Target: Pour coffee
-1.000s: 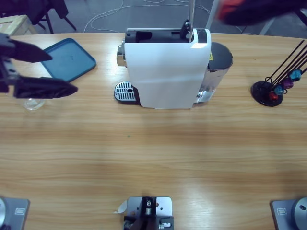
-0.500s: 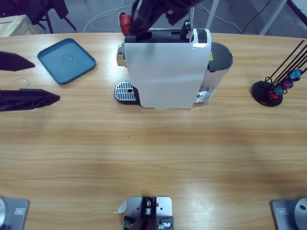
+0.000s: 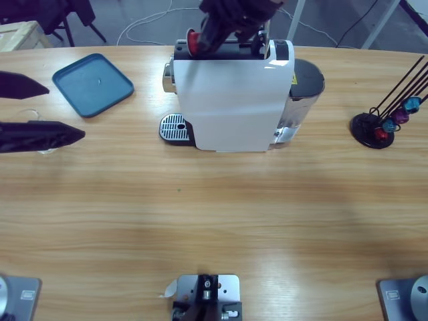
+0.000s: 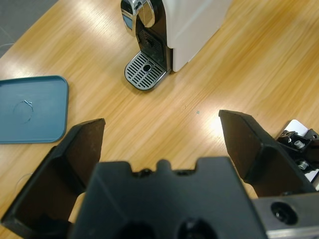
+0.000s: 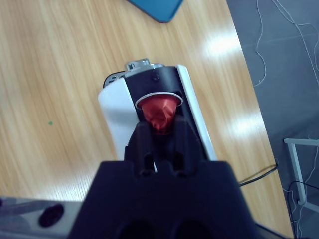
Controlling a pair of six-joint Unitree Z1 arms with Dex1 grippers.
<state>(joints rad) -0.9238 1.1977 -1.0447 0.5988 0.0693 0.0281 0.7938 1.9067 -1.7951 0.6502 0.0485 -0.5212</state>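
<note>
Scene: a long wooden table [image 3: 214, 221] seen from above, with a white coffee machine [image 3: 231, 100] standing near its far edge.
Right gripper: the right gripper [image 5: 160, 130] is clenched on a red coffee capsule [image 5: 159, 113], rim facing away from the wrist, pinched by its crumpled foil body.
Capsule position: the capsule [image 3: 192, 40] hangs directly over the dark open top of the machine, at its spout end; whether it touches the slot yet cannot be told.
Why held so: judging by the task, the capsule is lined up rim-first with the loading slot so it can drop in for brewing.
Left gripper: the left gripper [image 4: 162, 144] has its jaws spread wide and holds nothing, at the table's left edge, well apart from the machine.
Glass cup: a small clear glass cup [image 3: 41, 144] sits on the table beside the left jaws, likely waiting to go on the drip grate [image 3: 174, 127].
Other things: a blue tray [image 3: 92, 83] lies left of the machine; a capsule rack [image 3: 391, 114] stands at the right end.
</note>
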